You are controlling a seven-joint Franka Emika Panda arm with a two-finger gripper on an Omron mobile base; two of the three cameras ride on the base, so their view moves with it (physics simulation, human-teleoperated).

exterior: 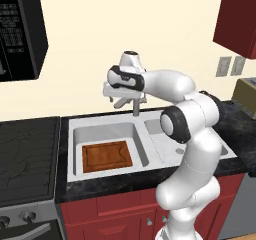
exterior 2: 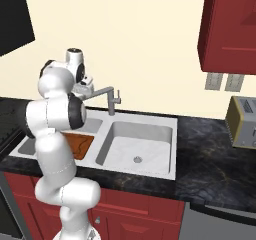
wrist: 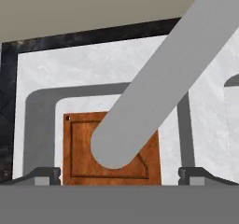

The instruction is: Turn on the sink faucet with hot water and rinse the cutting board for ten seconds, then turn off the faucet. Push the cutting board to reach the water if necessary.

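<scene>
— Where does the cutting board point(exterior: 107, 156) sit?
— It lies flat on the floor of the sink's point(exterior: 75, 134) left, deep basin.
— And the gripper point(wrist: 119, 174)?
— Its fingers are spread wide with nothing between them, poised above the sink faucet point(exterior 2: 106, 96) spout, over the board.

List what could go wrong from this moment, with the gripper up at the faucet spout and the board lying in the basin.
1. The gripper, open, straddles the spout of the sink faucet, not its lever; closing or pushing here may swing the spout instead of starting the water.
2. No stream is running. If the spout gets swung away from over the cutting board, water may land on bare sink and the board would need pushing.
</scene>
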